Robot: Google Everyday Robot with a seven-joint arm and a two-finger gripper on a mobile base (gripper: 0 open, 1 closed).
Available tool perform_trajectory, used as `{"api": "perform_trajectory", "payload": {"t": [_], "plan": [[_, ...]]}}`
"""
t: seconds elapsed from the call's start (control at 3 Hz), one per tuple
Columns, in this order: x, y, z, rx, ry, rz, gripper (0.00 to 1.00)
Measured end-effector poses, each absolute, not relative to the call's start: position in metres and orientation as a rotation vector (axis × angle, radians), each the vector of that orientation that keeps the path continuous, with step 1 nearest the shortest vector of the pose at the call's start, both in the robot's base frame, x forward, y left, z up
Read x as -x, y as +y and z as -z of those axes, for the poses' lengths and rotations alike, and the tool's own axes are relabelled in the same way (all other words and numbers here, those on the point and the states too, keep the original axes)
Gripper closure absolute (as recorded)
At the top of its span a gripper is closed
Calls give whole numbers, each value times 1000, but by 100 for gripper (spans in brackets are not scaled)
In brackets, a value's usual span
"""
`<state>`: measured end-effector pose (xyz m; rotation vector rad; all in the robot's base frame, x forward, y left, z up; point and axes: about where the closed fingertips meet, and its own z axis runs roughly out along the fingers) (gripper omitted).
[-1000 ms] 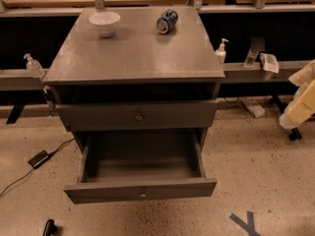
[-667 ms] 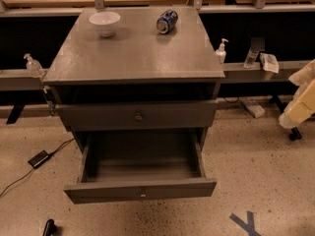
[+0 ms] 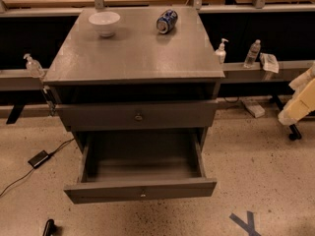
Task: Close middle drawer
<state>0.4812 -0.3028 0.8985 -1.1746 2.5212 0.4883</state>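
1. The middle drawer of a grey cabinet stands pulled far out over the speckled floor.
2. Above it sits the top drawer, with its dark round knob.
3. A white bowl and a blue-and-white can lying on its side rest apart on the cabinet top.
4. The gripper hangs at the right edge, below a cream arm, well apart from the cabinet.

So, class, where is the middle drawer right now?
Camera view, lower centre: the middle drawer is pulled out just below the top drawer, over the floor. The gripper is not in view.
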Motion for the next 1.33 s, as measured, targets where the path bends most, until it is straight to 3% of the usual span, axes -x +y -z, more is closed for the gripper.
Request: {"api": "perform_trajectory", "payload": {"t": [0.67, 1.33], "plan": [[-487, -303, -894, 1124, 2518, -492, 0], [-492, -234, -848, 1070, 2583, -376, 0]]}}
